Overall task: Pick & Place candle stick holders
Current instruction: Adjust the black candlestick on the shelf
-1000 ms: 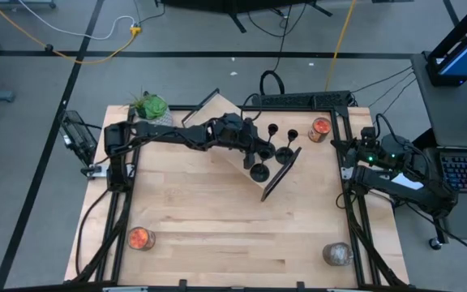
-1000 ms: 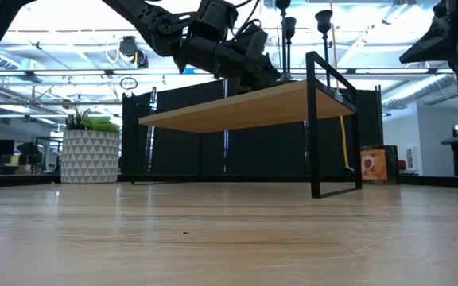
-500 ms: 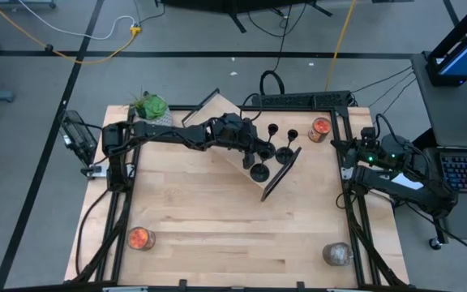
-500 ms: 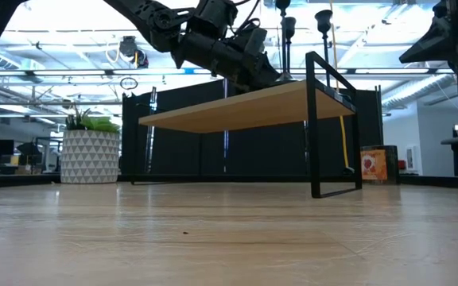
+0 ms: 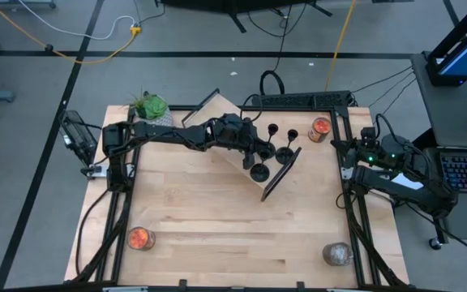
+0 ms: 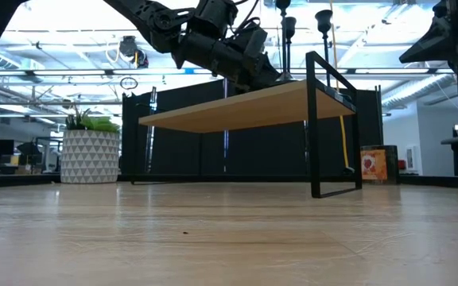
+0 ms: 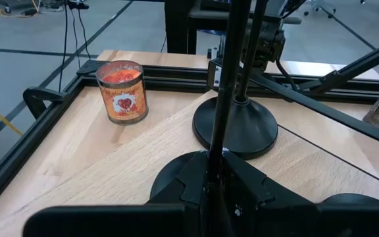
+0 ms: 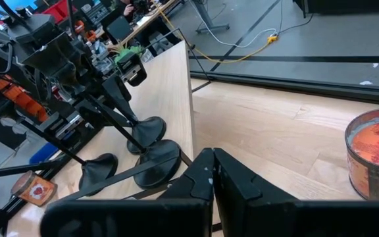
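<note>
Shelf top: left pincer clamps holder stem.

A light wooden table carries a potted plant at upper left, red candle jars at upper right and lower left, a greyish jar at lower right, and a small black-framed wooden shelf near the upper middle.

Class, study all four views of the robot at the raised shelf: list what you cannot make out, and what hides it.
- Left wrist view: the cup top of the thin black candle stick holder gripped by the left gripper is cut off by the picture's edge.
- Low view: the holder bases sit behind the raised wooden shelf.
</note>
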